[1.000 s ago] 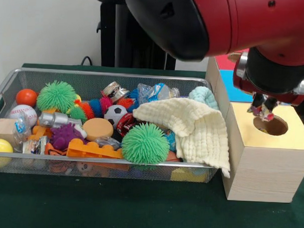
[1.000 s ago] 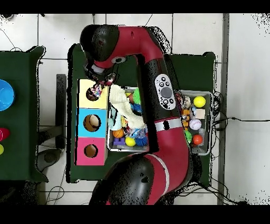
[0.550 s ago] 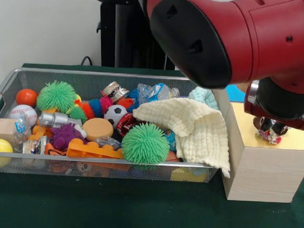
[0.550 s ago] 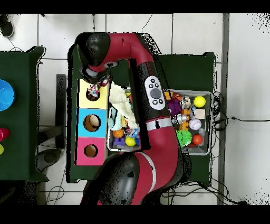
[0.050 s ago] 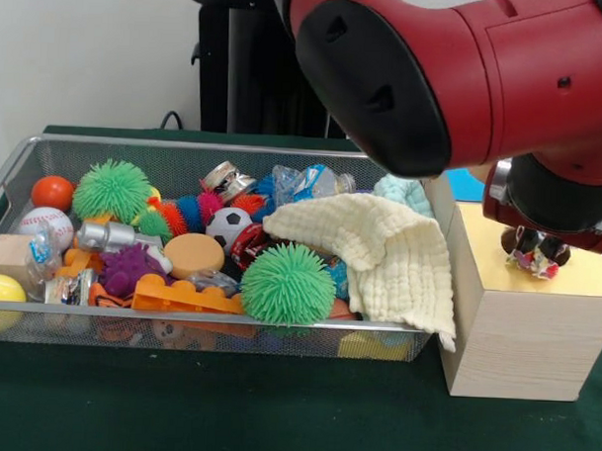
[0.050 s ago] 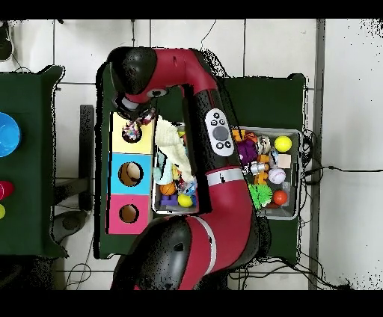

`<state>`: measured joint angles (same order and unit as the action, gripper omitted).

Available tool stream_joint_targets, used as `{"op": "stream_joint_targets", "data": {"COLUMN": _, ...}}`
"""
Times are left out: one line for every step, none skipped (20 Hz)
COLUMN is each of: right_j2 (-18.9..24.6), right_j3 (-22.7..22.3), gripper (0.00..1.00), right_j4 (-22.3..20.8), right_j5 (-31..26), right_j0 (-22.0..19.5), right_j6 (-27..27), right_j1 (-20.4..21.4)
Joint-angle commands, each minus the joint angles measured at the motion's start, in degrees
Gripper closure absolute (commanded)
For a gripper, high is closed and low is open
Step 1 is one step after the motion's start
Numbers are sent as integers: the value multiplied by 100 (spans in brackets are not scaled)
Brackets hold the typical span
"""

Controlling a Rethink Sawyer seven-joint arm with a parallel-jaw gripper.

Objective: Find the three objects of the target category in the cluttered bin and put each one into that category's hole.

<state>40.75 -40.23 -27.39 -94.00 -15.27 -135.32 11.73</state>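
Front view gives us the clearest look at the small multicoloured object (image 5: 533,259), a crumpled, speckled thing hanging in the claw (image 5: 535,255) just above the yellow top of the wooden box (image 5: 520,337). We see the claw pinched closed around it, though the fingers are mostly hidden by the object and the black wrist above. From overhead, the same object (image 6: 132,131) sits over the round hole in the yellow section (image 6: 120,123), which lies at one end of a row with a blue section (image 6: 114,173) and a pink section (image 6: 114,213), each pierced by a round hole.

The box is pale plywood with visible grain, standing on the dark green cloth of the tabletop (image 5: 225,406) near its right edge in the front view. Just beside it stands the wire mesh bin (image 5: 184,162), silver and rectangular. A cream waffle-weave cloth (image 5: 379,253) drapes over the bin's end next to the box. Inside we see two green spiky rubber balls (image 5: 287,282), a small soccer ball (image 5: 228,225), a baseball (image 5: 46,225), an orange ball (image 5: 52,191), a yellow ball (image 5: 0,292), a purple knobbly toy (image 5: 126,267), an orange plastic block (image 5: 185,296) and a round tan disc (image 5: 193,253).

Beyond the tabletop, the overhead view shows a pale tiled floor (image 6: 344,112), and the front view a plain white wall (image 5: 90,50).
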Motion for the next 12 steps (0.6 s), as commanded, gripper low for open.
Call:
{"op": "stream_joint_targets", "data": {"right_j2": -661, "right_j3": -432, "gripper": 100, "right_j4": 115, "right_j5": 437, "right_j0": -89, "right_j6": -1006, "right_j1": 113}}
{"op": "stream_joint_targets", "data": {"right_j2": -714, "right_j3": -494, "gripper": 100, "right_j4": 140, "right_j5": 447, "right_j0": -96, "right_j6": -1016, "right_j1": 161}}
{"op": "stream_joint_targets", "data": {"right_j2": -788, "right_j3": -589, "gripper": 100, "right_j4": 159, "right_j5": 450, "right_j0": -102, "right_j6": -1045, "right_j1": 232}}
{"op": "stream_joint_targets", "data": {"right_j2": -843, "right_j3": -613, "gripper": 100, "right_j4": 164, "right_j5": 434, "right_j0": -95, "right_j6": -1039, "right_j1": 260}}
{"op": "stream_joint_targets", "data": {"right_j2": -898, "right_j3": -636, "gripper": 100, "right_j4": 169, "right_j5": 418, "right_j0": -88, "right_j6": -1033, "right_j1": 288}}
{"op": "stream_joint_targets", "data": {"right_j2": -946, "right_j3": -651, "gripper": 100, "right_j4": 183, "right_j5": 380, "right_j0": -84, "right_j6": -1019, "right_j1": 299}}
{"op": "stream_joint_targets", "data": {"right_j2": -983, "right_j3": -692, "gripper": 100, "right_j4": 236, "right_j5": 314, "right_j0": -83, "right_j6": -1015, "right_j1": 291}}
{"op": "stream_joint_targets", "data": {"right_j2": -1012, "right_j3": -701, "gripper": 100, "right_j4": 269, "right_j5": 311, "right_j0": -80, "right_j6": -999, "right_j1": 265}}
{"op": "stream_joint_targets", "data": {"right_j2": -1040, "right_j3": -710, "gripper": 100, "right_j4": 303, "right_j5": 307, "right_j0": -76, "right_j6": -984, "right_j1": 239}}
{"op": "stream_joint_targets", "data": {"right_j2": -1040, "right_j3": -703, "gripper": 100, "right_j4": 350, "right_j5": 299, "right_j0": -82, "right_j6": -962, "right_j1": 184}}
{"op": "stream_joint_targets", "data": {"right_j2": -1038, "right_j3": -733, "gripper": 100, "right_j4": 438, "right_j5": 309, "right_j0": -101, "right_j6": -950, "right_j1": 128}}
{"op": "stream_joint_targets", "data": {"right_j2": -1054, "right_j3": -735, "gripper": 100, "right_j4": 501, "right_j5": 308, "right_j0": -98, "right_j6": -938, "right_j1": 99}}
